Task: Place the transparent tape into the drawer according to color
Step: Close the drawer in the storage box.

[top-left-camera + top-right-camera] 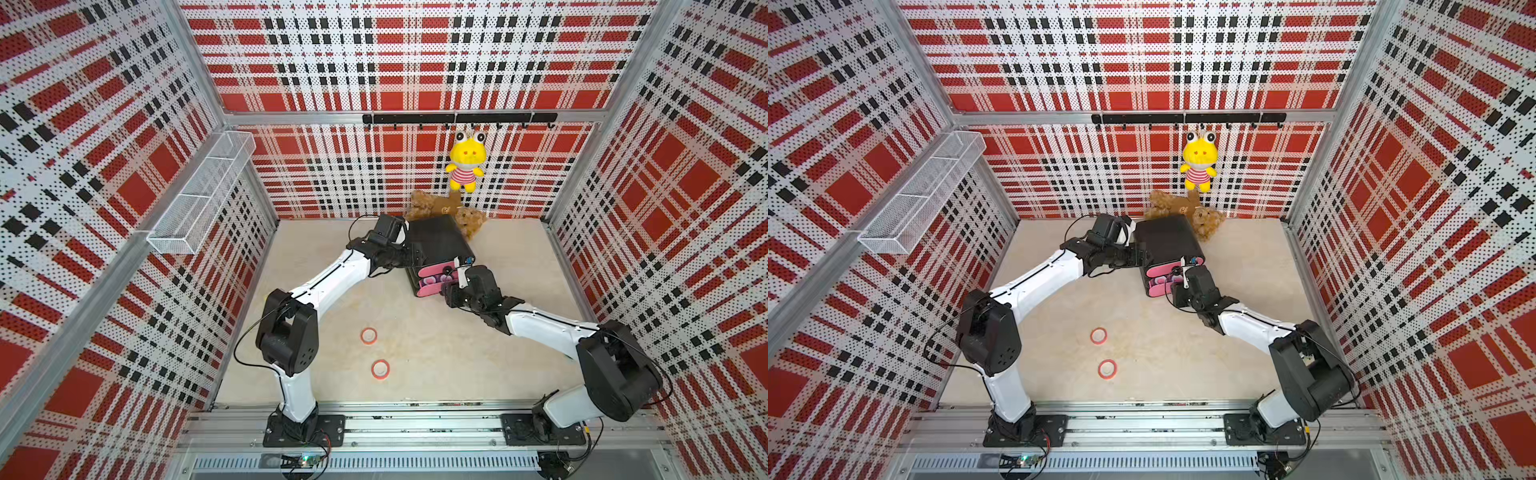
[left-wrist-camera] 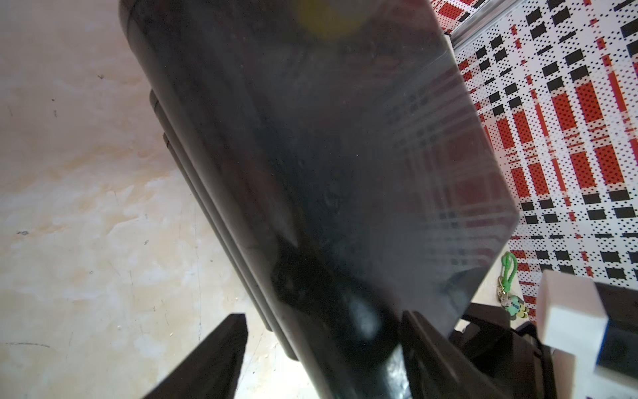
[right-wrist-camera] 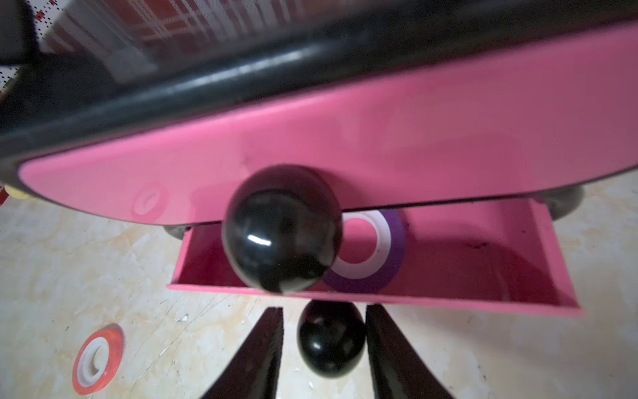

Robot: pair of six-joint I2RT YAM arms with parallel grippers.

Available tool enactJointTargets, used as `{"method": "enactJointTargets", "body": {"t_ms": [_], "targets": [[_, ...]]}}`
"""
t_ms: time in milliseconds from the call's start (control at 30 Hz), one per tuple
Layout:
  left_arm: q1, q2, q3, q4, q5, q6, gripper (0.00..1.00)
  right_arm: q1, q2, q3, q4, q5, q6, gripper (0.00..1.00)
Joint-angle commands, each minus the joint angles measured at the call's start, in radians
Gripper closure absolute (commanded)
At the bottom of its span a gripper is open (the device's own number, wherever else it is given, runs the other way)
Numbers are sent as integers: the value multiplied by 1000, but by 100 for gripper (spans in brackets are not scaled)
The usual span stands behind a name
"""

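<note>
Right gripper (image 3: 324, 308): jaws narrow astride knob (image 3: 331, 340) of open drawer (image 3: 549, 255), grip uncertain; purple tape (image 3: 397, 241) beyond. Left gripper (image 2: 323, 314): wide astride black cabinet (image 2: 310, 138).

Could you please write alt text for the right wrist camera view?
The right gripper straddles the black knob of an open pink drawer holding a purple tape ring. A red tape ring lies on the table.
</note>
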Motion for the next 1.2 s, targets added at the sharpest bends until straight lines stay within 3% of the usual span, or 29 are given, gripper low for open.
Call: {"method": "enactJointTargets", "body": {"t_ms": [0, 600, 1167], "targets": [[3, 24, -3, -40, 15, 25, 23, 18, 21, 20, 88, 17, -20, 54], [0, 24, 1, -64, 19, 40, 23, 28, 114, 31, 195, 27, -35, 51], [-4, 29, 3, -70, 19, 47, 23, 28, 100, 10, 221, 52, -42, 46]]}}
